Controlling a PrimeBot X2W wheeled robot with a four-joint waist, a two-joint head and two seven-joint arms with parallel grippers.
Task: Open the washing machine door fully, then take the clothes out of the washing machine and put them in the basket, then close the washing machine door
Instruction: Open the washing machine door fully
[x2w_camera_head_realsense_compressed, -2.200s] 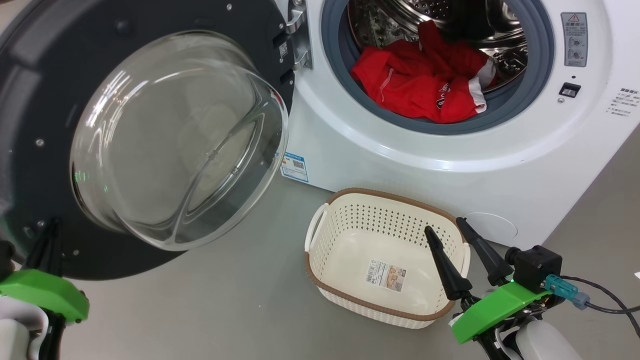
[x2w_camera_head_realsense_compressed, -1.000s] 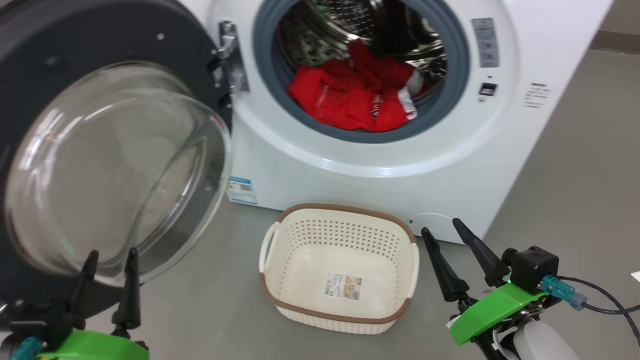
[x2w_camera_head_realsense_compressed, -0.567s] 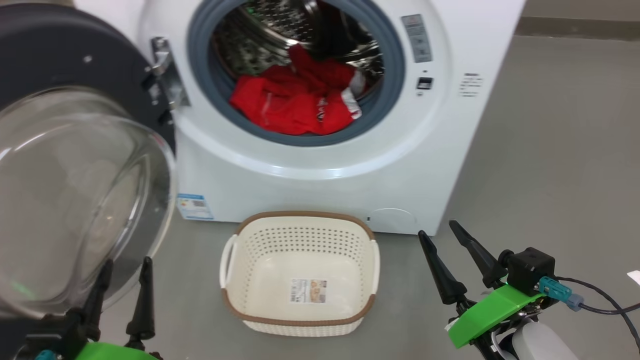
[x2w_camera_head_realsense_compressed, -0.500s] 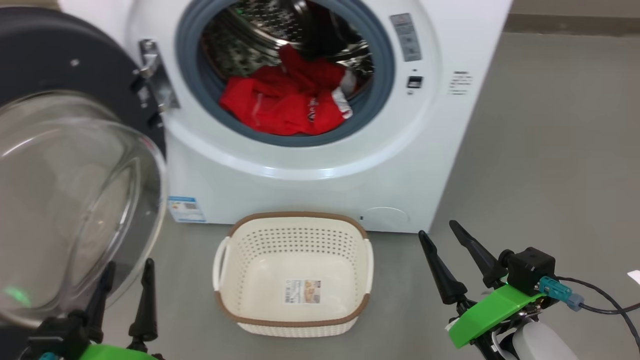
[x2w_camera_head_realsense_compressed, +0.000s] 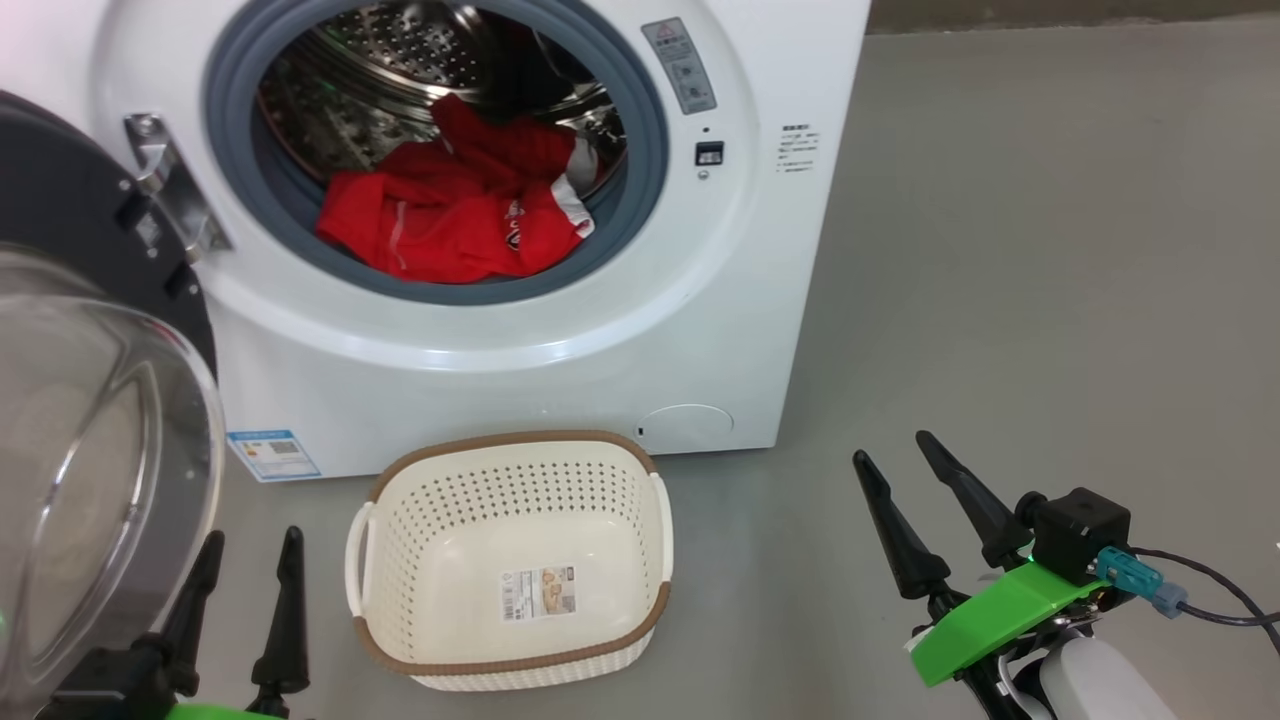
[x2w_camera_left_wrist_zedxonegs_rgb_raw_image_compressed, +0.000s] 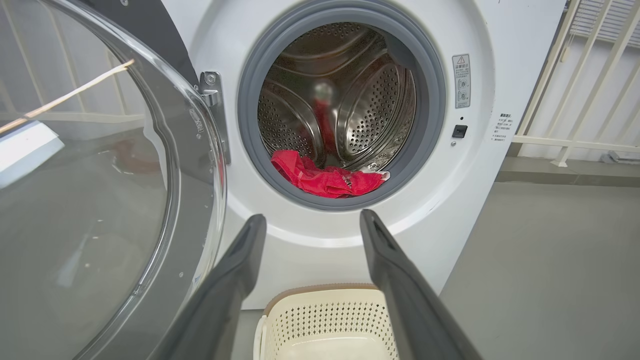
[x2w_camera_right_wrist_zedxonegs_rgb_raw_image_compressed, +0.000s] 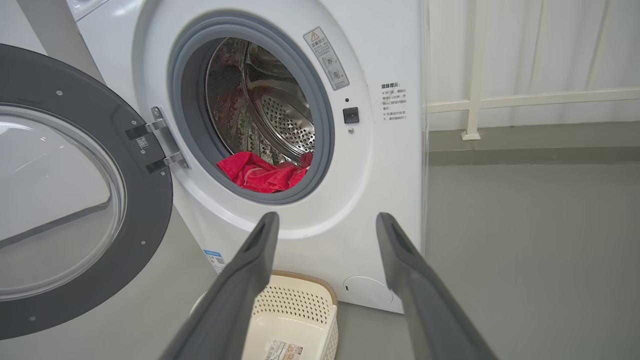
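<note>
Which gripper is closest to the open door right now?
The left gripper: its fingers stand right beside the glass of the washing machine door. The right gripper is on the far side of the basket.

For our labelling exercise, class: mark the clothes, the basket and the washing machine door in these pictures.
the clothes (x2w_camera_head_realsense_compressed: 450, 225), head view, red fabric in the drum mouth.
the basket (x2w_camera_head_realsense_compressed: 510, 490), head view, perforated far wall.
the washing machine door (x2w_camera_right_wrist_zedxonegs_rgb_raw_image_compressed: 147, 210), right wrist view, black rim beside the glass.

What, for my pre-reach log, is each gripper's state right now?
Left gripper: open, fingers apart, holding nothing.
Right gripper: open, fingers apart, holding nothing.
</note>
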